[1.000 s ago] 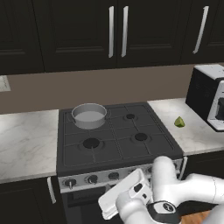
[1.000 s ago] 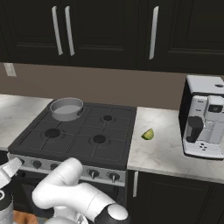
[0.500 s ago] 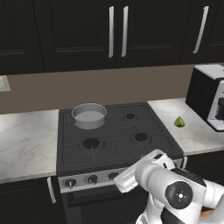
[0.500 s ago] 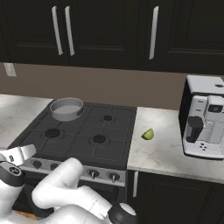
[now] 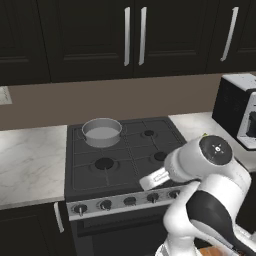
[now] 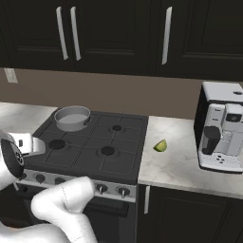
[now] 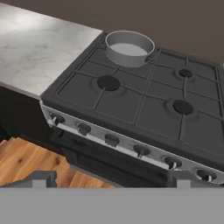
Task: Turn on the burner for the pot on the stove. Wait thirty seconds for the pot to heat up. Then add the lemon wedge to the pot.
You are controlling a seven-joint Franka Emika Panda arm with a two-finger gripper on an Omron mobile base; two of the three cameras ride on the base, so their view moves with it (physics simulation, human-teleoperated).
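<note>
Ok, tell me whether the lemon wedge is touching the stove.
Apart. Right base view: the lemon wedge lies on the marble counter, bare counter between it and the stove.

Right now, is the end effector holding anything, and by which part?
Nothing is held. The end effector is open and empty, in front of the stove; the lemon wedge lies on the counter.

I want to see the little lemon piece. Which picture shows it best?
The right base view: the lemon wedge lies in plain sight on the pale counter, between the stove and the coffee machine. In the left base view the arm covers nearly all of it.
</note>
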